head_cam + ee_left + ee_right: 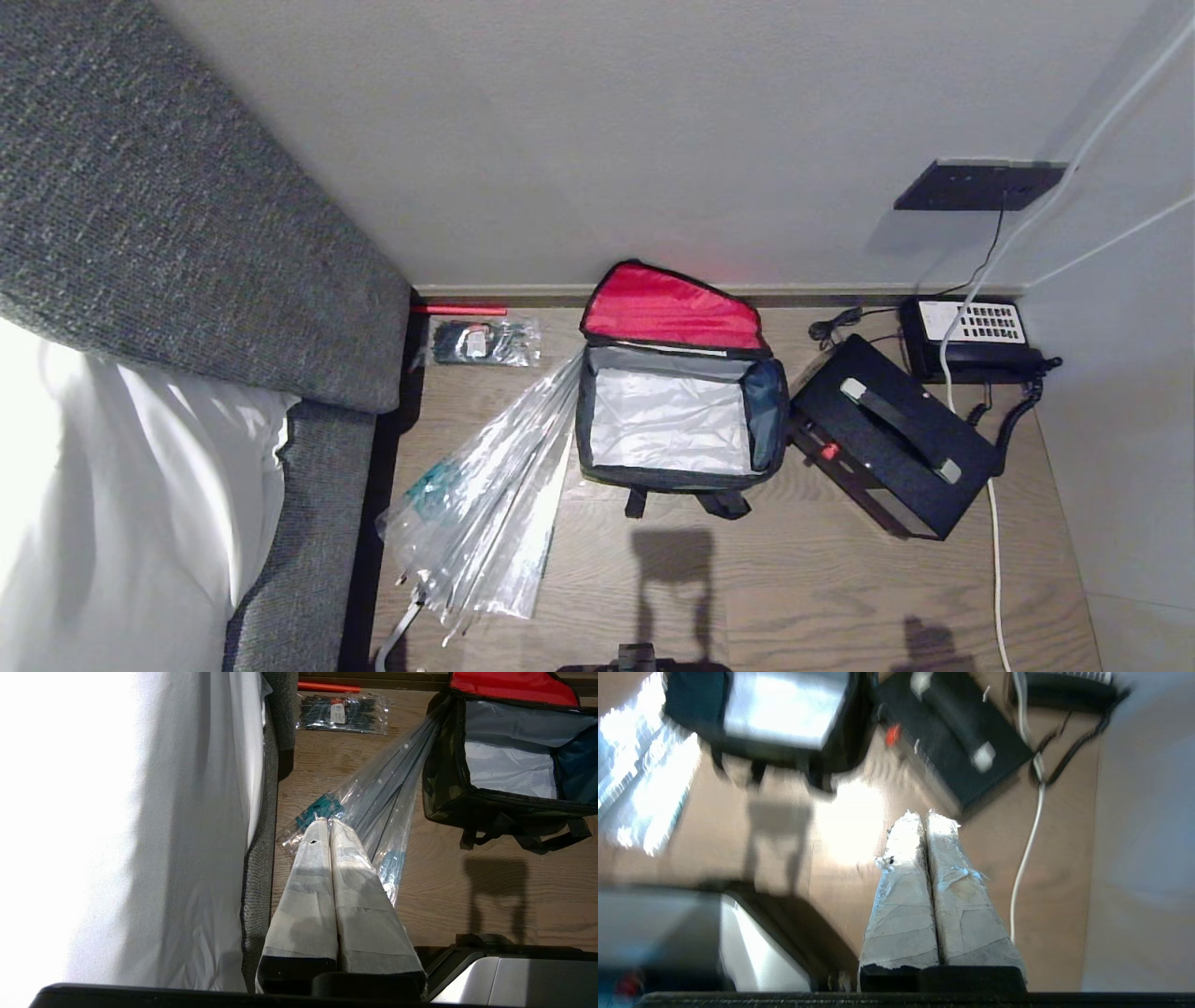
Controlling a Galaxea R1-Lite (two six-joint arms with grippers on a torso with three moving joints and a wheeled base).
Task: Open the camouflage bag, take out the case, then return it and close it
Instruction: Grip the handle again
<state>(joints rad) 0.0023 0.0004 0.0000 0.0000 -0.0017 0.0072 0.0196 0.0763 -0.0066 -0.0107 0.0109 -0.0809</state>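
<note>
The camouflage bag [597, 448] stands open on the wood floor by the wall, its red-lined lid [670, 308] flipped back and its pale inside showing empty. Beside it on the right lies the black case [878, 467], out of the bag, handle [898, 415] up and a small red latch [828, 452] facing the bag. My right gripper [924, 819] hangs shut and empty above bare floor, short of the case [952, 760]. Shut and empty too, my left gripper [329, 825] is parked over the clear umbrella [387, 798], away from the bag [448, 798]. Neither gripper shows in the head view.
A clear plastic umbrella [485, 504] lies left of the bag. A bed with a grey frame [308, 523] fills the left side. A telephone [971, 338] with a coiled cord sits by the wall behind the case, and a white cable [994, 523] runs along the floor on the right.
</note>
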